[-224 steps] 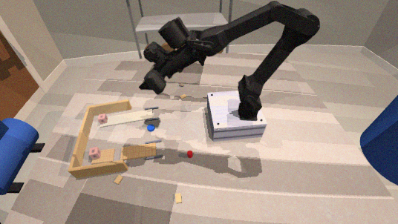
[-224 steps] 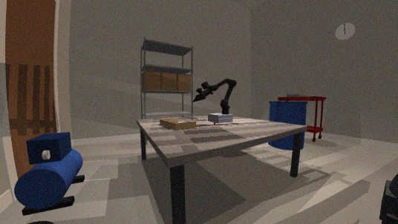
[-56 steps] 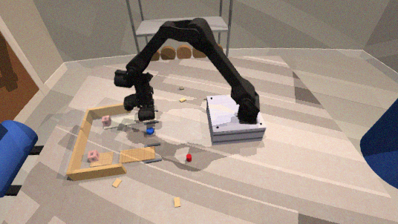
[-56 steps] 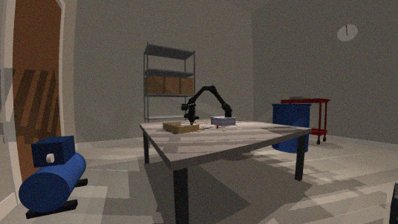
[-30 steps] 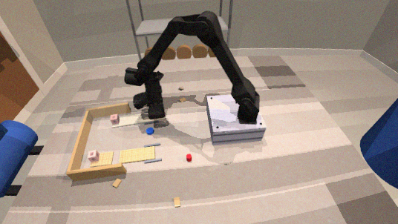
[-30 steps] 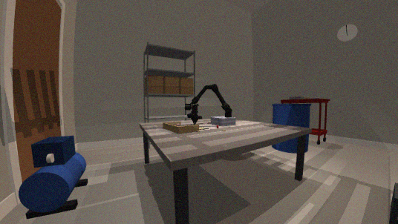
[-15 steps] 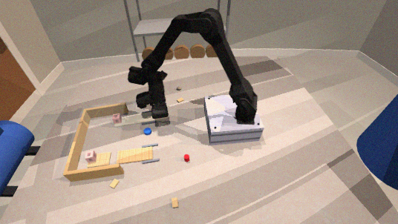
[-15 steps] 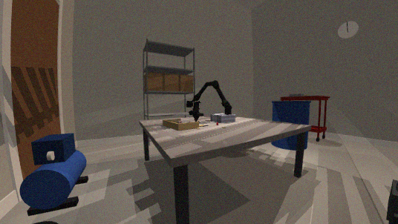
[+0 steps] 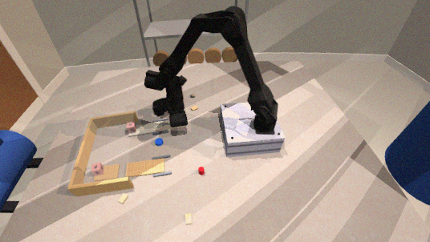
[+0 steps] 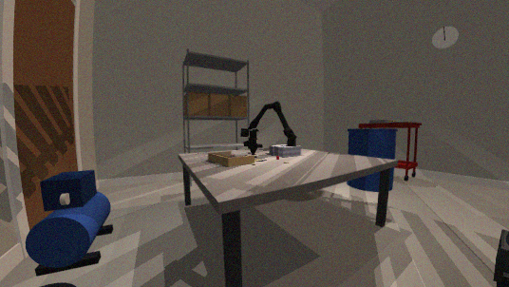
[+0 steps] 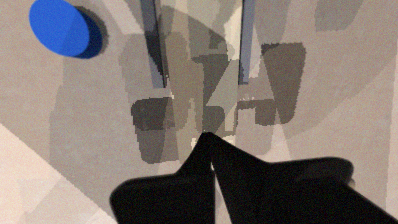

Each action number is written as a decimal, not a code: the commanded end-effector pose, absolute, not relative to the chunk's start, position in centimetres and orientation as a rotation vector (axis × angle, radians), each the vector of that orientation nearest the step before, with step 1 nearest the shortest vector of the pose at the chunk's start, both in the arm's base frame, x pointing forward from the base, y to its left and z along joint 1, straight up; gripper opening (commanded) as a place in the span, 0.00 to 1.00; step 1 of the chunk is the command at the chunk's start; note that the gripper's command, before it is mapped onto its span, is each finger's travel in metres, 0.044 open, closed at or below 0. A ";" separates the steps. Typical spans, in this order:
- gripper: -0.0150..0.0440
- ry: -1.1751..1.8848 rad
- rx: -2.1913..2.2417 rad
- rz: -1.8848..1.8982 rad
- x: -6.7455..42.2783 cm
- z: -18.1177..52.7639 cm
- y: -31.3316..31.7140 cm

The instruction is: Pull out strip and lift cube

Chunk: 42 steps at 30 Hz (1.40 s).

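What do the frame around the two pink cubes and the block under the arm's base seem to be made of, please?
The frame looks like wood: flat, matte tan faces with square edges, though no grain shows. The block looks like metal or painted plastic: pale grey, faintly shiny on top, with dark dots at its corners that may be screws. Neither is certain.

The fence (image 9: 86, 149) looked like pale, matt wood — the two strip pieces (image 9: 145, 167) at six o'clock had a ribbed, woven grain. The arm (image 9: 241, 48) was matt black; its base (image 9: 250, 136) looked like brushed metal.
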<state>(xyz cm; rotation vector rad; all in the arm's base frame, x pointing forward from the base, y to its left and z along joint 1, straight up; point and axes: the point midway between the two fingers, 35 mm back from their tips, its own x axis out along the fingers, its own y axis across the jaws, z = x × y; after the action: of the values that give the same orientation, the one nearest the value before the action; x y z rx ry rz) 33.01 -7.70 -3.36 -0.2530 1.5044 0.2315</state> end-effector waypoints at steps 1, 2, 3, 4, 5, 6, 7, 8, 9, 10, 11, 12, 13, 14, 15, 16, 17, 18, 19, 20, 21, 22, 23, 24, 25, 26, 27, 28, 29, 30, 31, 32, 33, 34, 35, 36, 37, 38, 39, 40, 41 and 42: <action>0.25 1.527 -0.249 0.236 31.8 -3.8 -7.9; 0.25 1.527 -0.249 0.236 31.6 -3.8 -8.0; 0.25 1.527 -0.249 0.236 31.5 -3.8 -8.0; 0.25 1.527 -0.249 0.236 31.3 -3.8 -8.1; 0.25 1.527 -0.249 0.236 31.2 -3.9 -8.1; 0.25 1.527 -0.249 0.236 31.0 -3.9 -8.1; 0.25 1.527 -0.249 0.236 30.9 -3.9 -8.2; 0.25 1.528 -0.249 0.236 30.7 -3.9 -8.2; 0.25 1.528 -0.249 0.236 30.6 -3.9 -8.3; 0.25 1.528 -0.249 0.236 30.4 -3.9 -8.3; 0.25 1.528 -0.249 0.236 30.3 -3.9 -8.4; 0.25 1.528 -0.249 0.236 30.1 -3.9 -8.4; 0.25 1.528 -0.249 0.236 30.0 -3.9 -8.5; 0.25 1.528 -0.249 0.236 29.8 -3.9 -8.5; 0.25 1.528 -0.249 0.236 29.7 -3.9 -8.6; 0.25 1.529 -0.249 0.236 29.5 -3.9 -8.6; 0.25 1.529 -0.249 0.236 29.4 -3.9 -8.7; 0.25 1.529 -0.249 0.236 29.2 -3.9 -8.7; 0.25 1.529 -0.249 0.236 29.1 -3.9 -8.7; 0.25 1.529 -0.249 0.236 28.9 -4.0 -8.8; 0.25 1.529 -0.249 0.236 28.8 -4.0 -8.8; 0.25 1.529 -0.249 0.235 28.6 -4.0 -8.9; 0.25 1.529 -0.249 0.235 28.5 -4.0 -8.9; 0.25 1.530 -0.249 0.235 28.3 -4.0 -9.0; 0.25 1.530 -0.249 0.235 28.2 -4.0 -9.0; 0.25 1.530 -0.249 0.235 28.0 -4.0 -9.1; 0.25 1.530 -0.249 0.235 27.9 -4.0 -9.1; 0.25 1.530 -0.249 0.235 27.7 -4.0 -9.2; 0.25 1.530 -0.249 0.235 27.6 -4.0 -9.2; 0.25 1.530 -0.249 0.235 27.4 -4.0 -9.2; 0.25 1.531 -0.249 0.235 27.3 -4.0 -9.3; 0.25 1.531 -0.249 0.235 27.2 -4.0 -9.3; 0.25 1.531 -0.249 0.235 27.0 -4.0 -9.4; 0.25 1.531 -0.249 0.235 26.9 -4.0 -9.4; 0.25 1.531 -0.249 0.235 26.7 -4.0 -9.5; 0.25 1.531 -0.249 0.235 26.6 -4.0 -9.5; 0.25 1.531 -0.249 0.235 26.4 -4.1 -9.6; 0.25 1.531 -0.249 0.235 26.3 -4.1 -9.6; 0.25 1.532 -0.249 0.235 26.1 -4.1 -9.6; 0.25 1.532 -0.249 0.235 26.0 -4.1 -9.7; 0.25 1.532 -0.249 0.235 25.9 -4.1 -9.7; 0.25 1.532 -0.249 0.235 25.8 -4.1 -9.7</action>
<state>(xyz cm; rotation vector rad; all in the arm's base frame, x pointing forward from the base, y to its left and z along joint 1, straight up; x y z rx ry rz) 26.89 -9.71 -3.62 -0.2557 1.5072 0.2297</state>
